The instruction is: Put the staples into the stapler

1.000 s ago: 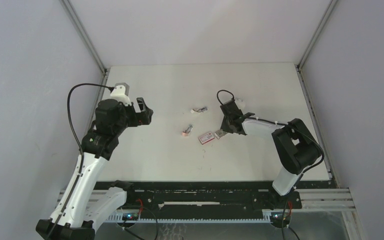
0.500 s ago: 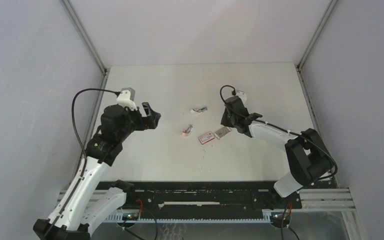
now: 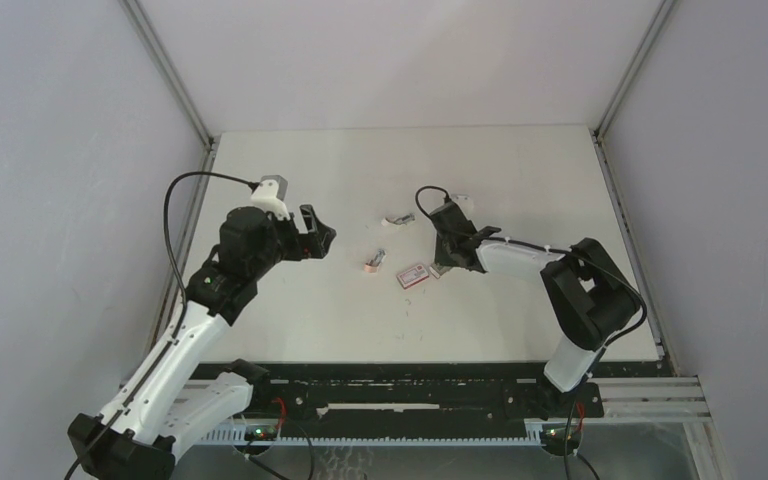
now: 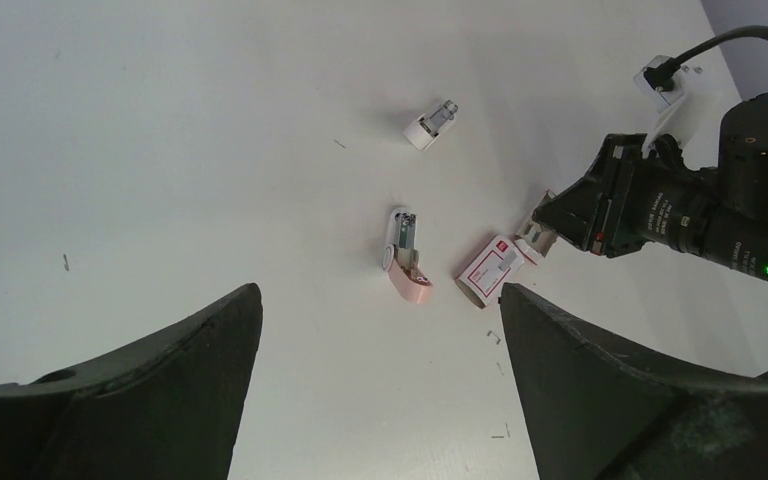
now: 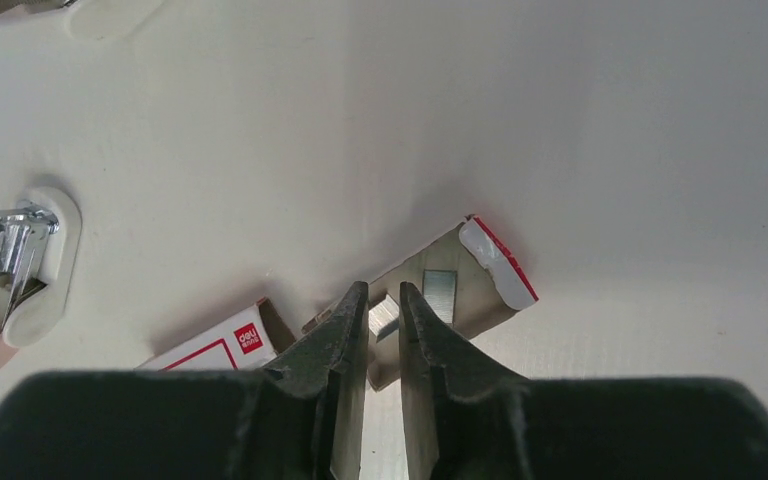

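Near the middle of the white worktop (image 3: pixel 520 180), a small red-and-white box (image 3: pixel 412 275) lies flat, with its grey tray (image 5: pixel 480 285) slid out on the side facing the right arm. Silvery staples (image 5: pixel 439 296) lie in that tray in short strips. The right pincer (image 5: pixel 382 300) reaches low over the tray, its two dark fingers narrowed to a slit but still parted over one strip of the staples. Just left of the box lies a pink-and-white stapler (image 3: pixel 373 261), opened so that its metal channel shows; it sits near the box without touching it. Farther back on the worktop, apart from the stapler, lies a small white-and-metal piece (image 3: pixel 398 217). The left pincer (image 4: pixel 378 300) hangs above the left part of the worktop, well apart from all these things, its fingers spread wide, released and holding nothing.
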You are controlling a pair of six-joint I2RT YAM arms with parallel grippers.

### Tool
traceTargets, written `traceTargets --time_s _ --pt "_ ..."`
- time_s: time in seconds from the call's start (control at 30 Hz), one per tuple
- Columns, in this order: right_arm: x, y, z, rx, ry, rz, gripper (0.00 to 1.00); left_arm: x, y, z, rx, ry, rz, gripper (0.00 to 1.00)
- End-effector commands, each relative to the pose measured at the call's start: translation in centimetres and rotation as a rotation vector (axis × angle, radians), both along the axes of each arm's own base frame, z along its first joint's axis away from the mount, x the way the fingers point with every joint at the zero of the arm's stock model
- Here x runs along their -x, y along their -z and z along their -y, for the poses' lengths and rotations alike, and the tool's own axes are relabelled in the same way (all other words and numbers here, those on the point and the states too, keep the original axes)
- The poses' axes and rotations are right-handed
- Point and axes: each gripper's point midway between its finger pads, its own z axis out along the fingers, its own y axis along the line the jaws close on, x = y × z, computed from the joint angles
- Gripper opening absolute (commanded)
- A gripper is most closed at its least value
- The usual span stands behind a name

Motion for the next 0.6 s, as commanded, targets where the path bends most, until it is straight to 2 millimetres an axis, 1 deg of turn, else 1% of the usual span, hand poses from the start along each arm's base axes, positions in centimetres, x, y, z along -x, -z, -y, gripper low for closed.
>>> traceTargets --time_s 0.0,0.3,0.57 --pt "-1.38 -1.48 -0.24 0.036 0.015 0.049 0.17 -0.41 0.02 0.37 0.014 0.002 0.009 0.92" --pt "-1.48 -1.37 0.31 0.077 0.036 0.048 0.17 -0.53 0.08 0.60 0.015 0.010 0.002 0.92" --pt "-1.26 -0.61 0.40 0.091 0.039 0.026 0.17 -0.59 0.08 0.69 0.018 0.011 0.002 0.92"
